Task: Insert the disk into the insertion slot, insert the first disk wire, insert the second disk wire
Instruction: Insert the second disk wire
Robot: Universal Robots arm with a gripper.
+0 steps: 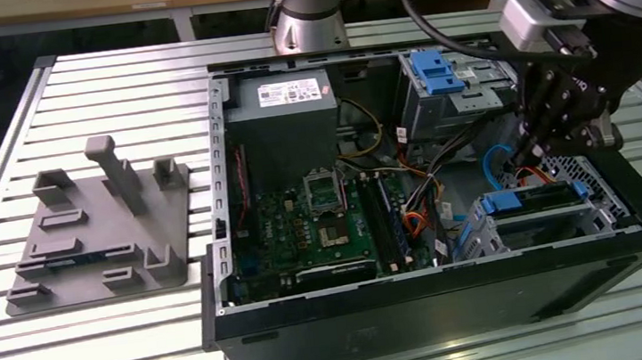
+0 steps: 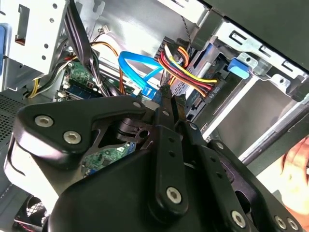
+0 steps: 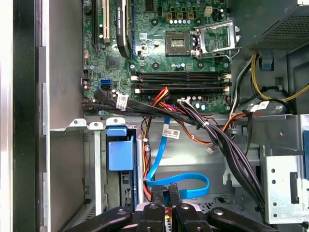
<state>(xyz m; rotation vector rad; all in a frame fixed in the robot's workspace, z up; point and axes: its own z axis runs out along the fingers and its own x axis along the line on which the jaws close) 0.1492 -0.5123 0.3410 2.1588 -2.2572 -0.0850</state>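
The disk point(image 1: 535, 202) already sits in its slot point(image 1: 598, 171), the perforated metal cage at about four o'clock inside the open computer case point(image 1: 430, 305) in the exterior view. Its blue carrier shows between the cage walls, so I judge the first step done. I hang right over that corner with my gripper point(image 1: 525, 165). In both wrist views my fingers point(image 3: 158, 193) are drawn almost together with only a sliver between them, and they seem to pinch the plug end of the blue cable point(image 3: 193, 180), which loops flat just beside them. In the second wrist view the plug is at my fingertips, short of the disk's back edge, so I take this wire as not yet seated. A bundle of red, yellow and black wires point(image 2: 189, 67) runs towards the back of the disk, but I cannot tell whether its plug is home. At least one wire is therefore left, perhaps both. As for writing, the power supply point(image 1: 290, 112) at about ten o'clock in the case has a white label, and small white tags point(image 3: 170, 133) ride on the cables, but I cannot make out the print on any of them.
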